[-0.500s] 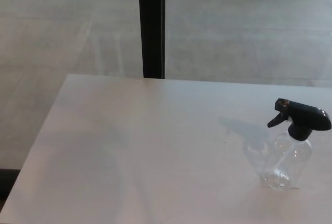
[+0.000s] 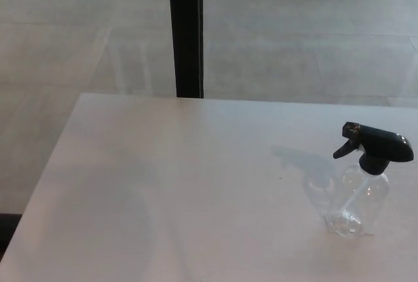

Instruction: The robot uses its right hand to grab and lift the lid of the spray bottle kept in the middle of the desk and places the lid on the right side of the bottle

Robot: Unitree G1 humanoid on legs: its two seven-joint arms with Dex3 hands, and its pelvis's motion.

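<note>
A clear plastic spray bottle [image 2: 358,202] stands upright on the white desk [image 2: 183,190], toward its right side. Its black trigger-spray lid [image 2: 375,147] sits on top of the bottle, nozzle pointing left. The bottle's shadow falls on the desk to its left. Neither of my hands shows in the head view.
A black vertical post [image 2: 185,32] rises behind the desk's far edge. Grey floor lies beyond the desk and along its left edge.
The whole picture has shifted a little to the left, so the camera moved. The bottle and its lid stand as before.
</note>
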